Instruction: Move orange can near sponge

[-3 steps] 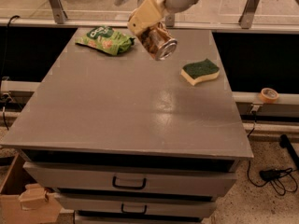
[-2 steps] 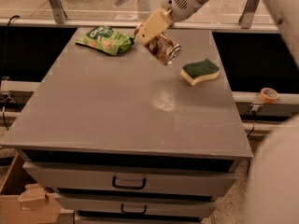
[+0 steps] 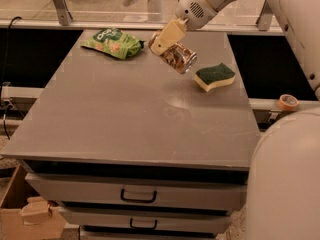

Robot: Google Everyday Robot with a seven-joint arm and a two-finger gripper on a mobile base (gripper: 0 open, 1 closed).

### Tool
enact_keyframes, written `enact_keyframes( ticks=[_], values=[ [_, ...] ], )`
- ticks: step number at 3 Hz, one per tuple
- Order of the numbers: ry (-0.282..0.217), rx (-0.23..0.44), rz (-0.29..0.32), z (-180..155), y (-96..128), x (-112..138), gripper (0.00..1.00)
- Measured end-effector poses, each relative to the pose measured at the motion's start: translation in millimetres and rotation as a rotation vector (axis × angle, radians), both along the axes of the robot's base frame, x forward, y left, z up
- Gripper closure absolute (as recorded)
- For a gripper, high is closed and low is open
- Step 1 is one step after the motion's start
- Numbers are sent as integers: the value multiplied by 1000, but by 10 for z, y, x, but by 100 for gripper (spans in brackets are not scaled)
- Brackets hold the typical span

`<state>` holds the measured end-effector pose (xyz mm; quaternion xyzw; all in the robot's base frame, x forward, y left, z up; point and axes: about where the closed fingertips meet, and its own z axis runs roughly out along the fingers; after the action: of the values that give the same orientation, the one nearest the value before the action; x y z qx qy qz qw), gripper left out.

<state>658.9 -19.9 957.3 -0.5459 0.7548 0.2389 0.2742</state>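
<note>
The orange can point(image 3: 180, 59) is coppery brown with a silver end and is held tilted above the grey table point(image 3: 125, 119), its silver end pointing down to the right. My gripper point(image 3: 162, 40) is shut on the orange can, its cream fingers point(image 3: 165, 35) clamped on the can's upper left part. The sponge point(image 3: 215, 76), dark green on top with a pale yellow body, lies on the table just right of the can, a short gap apart.
A bright green snack bag point(image 3: 112, 42) lies at the table's back left. My white arm fills the right side of the view. A roll of tape point(image 3: 288, 102) sits on a ledge at the right. Drawers point(image 3: 137, 196) are below the table's front edge.
The gripper has carried the can down and to the right, closer to the sponge. The sponge and snack bag have not moved.
</note>
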Motion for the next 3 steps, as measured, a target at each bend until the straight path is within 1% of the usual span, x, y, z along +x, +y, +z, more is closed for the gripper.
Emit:
enact_keyframes(
  ticks=[1, 2, 3],
  values=[
    [-119, 10, 24, 153, -145, 44, 100],
    [-292, 88, 62, 467, -474, 118, 100],
    [-448, 212, 113, 774, -789, 172, 100]
  ],
)
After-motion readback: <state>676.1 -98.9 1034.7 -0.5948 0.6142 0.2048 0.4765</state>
